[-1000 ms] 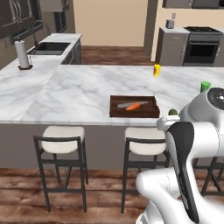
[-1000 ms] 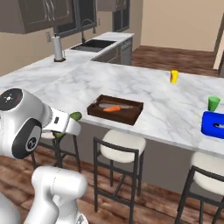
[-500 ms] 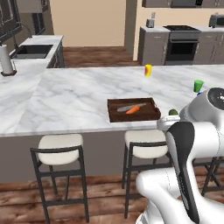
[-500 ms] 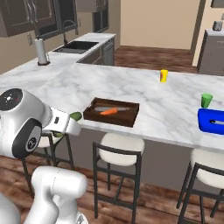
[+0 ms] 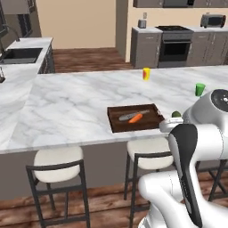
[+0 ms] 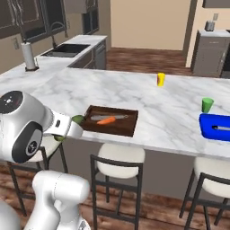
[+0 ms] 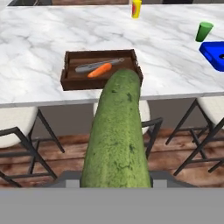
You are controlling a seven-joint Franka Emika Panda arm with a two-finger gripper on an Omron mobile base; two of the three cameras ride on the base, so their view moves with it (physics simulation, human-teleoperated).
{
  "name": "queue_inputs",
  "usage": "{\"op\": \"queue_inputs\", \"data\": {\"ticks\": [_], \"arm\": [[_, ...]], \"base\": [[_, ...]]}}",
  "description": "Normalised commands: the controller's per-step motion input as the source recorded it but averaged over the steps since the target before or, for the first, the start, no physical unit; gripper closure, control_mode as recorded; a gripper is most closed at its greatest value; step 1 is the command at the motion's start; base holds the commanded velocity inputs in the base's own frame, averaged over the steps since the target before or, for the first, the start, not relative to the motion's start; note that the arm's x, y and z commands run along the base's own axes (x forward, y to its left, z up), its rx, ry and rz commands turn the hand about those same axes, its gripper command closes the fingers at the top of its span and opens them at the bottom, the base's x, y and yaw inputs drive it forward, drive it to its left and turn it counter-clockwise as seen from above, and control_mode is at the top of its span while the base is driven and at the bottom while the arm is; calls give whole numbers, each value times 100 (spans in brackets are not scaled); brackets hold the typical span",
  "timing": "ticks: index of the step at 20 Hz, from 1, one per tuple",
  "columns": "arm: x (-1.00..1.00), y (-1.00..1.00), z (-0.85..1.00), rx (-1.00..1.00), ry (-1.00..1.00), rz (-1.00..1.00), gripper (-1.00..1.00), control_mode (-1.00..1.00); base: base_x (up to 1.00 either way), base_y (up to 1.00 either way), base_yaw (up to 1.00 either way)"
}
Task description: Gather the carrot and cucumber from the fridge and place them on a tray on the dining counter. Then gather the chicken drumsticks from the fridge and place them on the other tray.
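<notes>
The tool (image 7: 116,186) is clamped on the big green cucumber (image 7: 117,135), which sticks out in front of it, in the air in front of the stools, on the near side of the marble surface (image 5: 67,107). A brown tray (image 5: 136,118) sits near the edge of that surface. An orange carrot (image 5: 135,118) lies in the tray, just beside a grey thing I cannot name. A blue tray (image 6: 216,127) sits far to the right, near a green cup (image 6: 207,104). A yellow cup (image 6: 161,79) stands farther back.
</notes>
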Motion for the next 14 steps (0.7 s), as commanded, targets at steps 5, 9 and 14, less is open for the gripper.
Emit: {"op": "queue_inputs", "data": {"ticks": [5,9,14], "arm": [[0,0,0,0,0,0,100,100],[0,0,0,0,0,0,100,100],[0,0,0,0,0,0,100,100]], "base": [[38,28,-15],[34,36,-15],[33,39,-15]]}}
